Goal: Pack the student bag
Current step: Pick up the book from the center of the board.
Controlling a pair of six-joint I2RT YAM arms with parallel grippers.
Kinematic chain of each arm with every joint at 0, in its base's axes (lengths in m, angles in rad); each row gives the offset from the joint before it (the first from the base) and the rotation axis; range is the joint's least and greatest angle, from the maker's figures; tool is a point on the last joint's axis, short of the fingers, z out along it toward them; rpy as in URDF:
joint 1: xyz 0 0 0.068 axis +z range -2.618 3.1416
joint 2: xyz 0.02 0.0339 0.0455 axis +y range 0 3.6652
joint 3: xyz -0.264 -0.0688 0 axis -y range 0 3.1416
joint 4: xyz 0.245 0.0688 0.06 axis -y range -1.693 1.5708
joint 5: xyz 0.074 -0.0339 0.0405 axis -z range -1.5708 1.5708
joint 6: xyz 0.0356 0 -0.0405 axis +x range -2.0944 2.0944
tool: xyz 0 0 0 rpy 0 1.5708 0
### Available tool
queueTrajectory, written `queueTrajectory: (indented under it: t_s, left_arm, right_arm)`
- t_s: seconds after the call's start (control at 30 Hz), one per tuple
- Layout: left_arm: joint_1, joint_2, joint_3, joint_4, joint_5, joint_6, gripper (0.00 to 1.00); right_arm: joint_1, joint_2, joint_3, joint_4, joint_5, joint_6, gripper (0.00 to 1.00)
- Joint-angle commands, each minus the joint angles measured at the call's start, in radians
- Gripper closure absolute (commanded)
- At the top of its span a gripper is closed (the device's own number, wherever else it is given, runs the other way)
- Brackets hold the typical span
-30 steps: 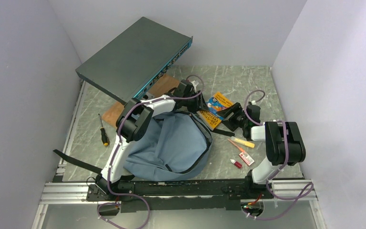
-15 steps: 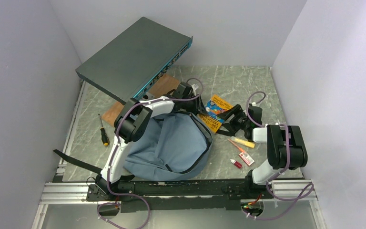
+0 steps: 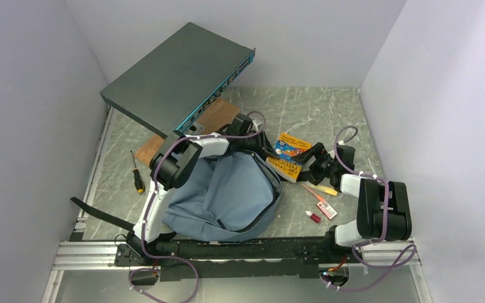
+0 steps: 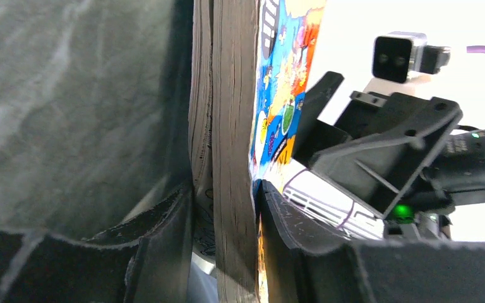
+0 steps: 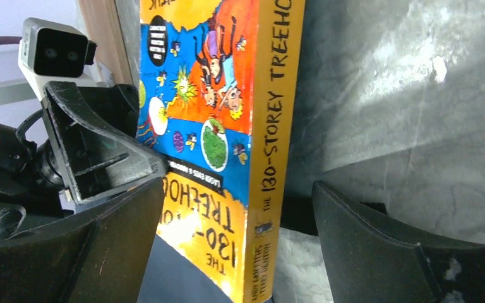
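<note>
Nearest, just beyond the arm bases, the student bag (image 3: 227,196) lies slumped mid-table, with a black strap (image 3: 101,214) trailing out toward 8 o'clock. At 3 o'clock from the bag, apart from it, lie a yellow marker (image 3: 323,188), a small packet (image 3: 326,209) and a red-capped tube (image 3: 314,217). A screwdriver (image 3: 137,177) lies at 9 o'clock.

The step in hand looks to be moving the book (image 3: 288,151) clear of the bag. The book sits at 1 o'clock from the bag, its near end over the blue fabric rim. The left gripper (image 4: 224,205) is pinched narrow on the book's page edge, with a finger against each side. The right gripper (image 5: 237,189) is spread wide around the spine end, and I cannot tell whether it touches.

Next, I judge, the book must move away from the bag and be laid flat on the open table toward the back. There is open room toward 2 o'clock. At 11 o'clock the tilted dark grey metal box (image 3: 177,76) and the wooden board (image 3: 218,115) beneath it crowd the left arm, and walls close in on three sides
</note>
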State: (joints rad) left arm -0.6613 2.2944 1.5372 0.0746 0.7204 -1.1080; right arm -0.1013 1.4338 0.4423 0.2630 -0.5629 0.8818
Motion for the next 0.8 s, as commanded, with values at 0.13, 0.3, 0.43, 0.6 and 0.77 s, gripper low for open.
queueTrajectory:
  t_s: [0.13, 0.3, 0.43, 0.6, 0.77]
  left_arm:
    - [-0.019, -0.116, -0.023, 0.143, 0.123, -0.091, 0.76]
    - [-0.021, -0.180, -0.036, 0.015, 0.071, 0.069, 0.53]
    - [-0.022, -0.255, -0.009, -0.187, -0.004, 0.249, 0.28]
    - [-0.023, -0.402, -0.015, -0.375, -0.133, 0.453, 0.10]
    - [-0.022, -0.580, -0.035, -0.464, -0.154, 0.581, 0.01]
  right_arm:
    - [-0.006, 0.022, -0.058, 0.360, -0.140, 0.225, 0.33]
    - [-0.006, 0.023, 0.019, 0.390, -0.132, 0.258, 0.71]
    - [-0.024, -0.013, 0.115, 0.257, -0.109, 0.205, 1.00]
    - [-0.092, -0.114, 0.275, 0.007, -0.088, 0.045, 1.00]
    - [-0.099, -0.210, 0.485, -0.299, -0.027, -0.207, 1.00]
